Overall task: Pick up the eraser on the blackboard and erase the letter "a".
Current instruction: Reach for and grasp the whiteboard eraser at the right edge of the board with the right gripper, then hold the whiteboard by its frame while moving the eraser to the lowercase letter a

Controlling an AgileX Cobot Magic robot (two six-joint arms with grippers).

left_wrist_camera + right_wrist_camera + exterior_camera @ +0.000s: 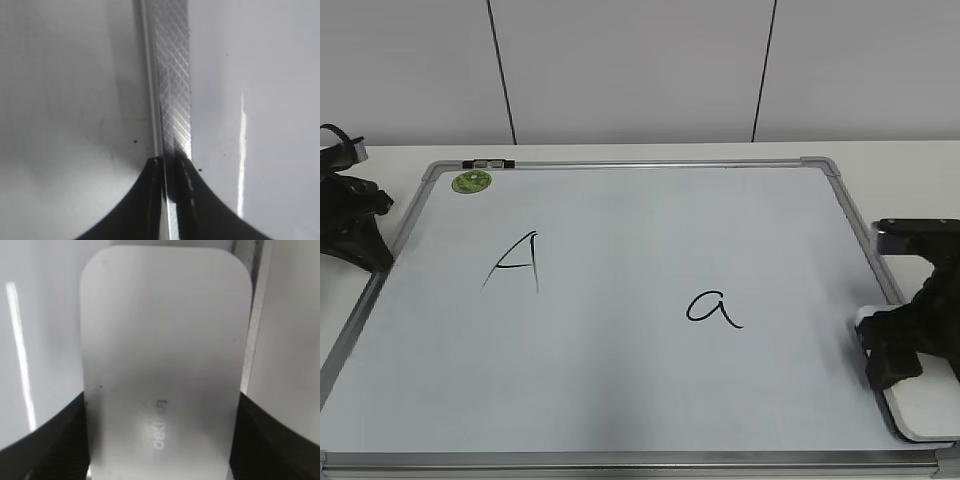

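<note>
The blackboard [620, 390] lies flat on the table. The lowercase letter "a" [713, 308] is written right of its middle. The white eraser [925, 408] lies at the board's front right corner and fills the right wrist view [160, 350], with grey lettering on top. My right gripper [892, 355] is down over the eraser, its black fingers [160, 440] pressed against both long sides. My left gripper [355, 235] rests at the board's left edge, fingers together [172, 167] over the silver frame [172, 75].
An uppercase "A" [517, 262] is written on the board's left half. A green round sticker [472, 181] sits at the far left corner. The board's frame [252, 290] runs just beside the eraser. A white wall stands behind the table.
</note>
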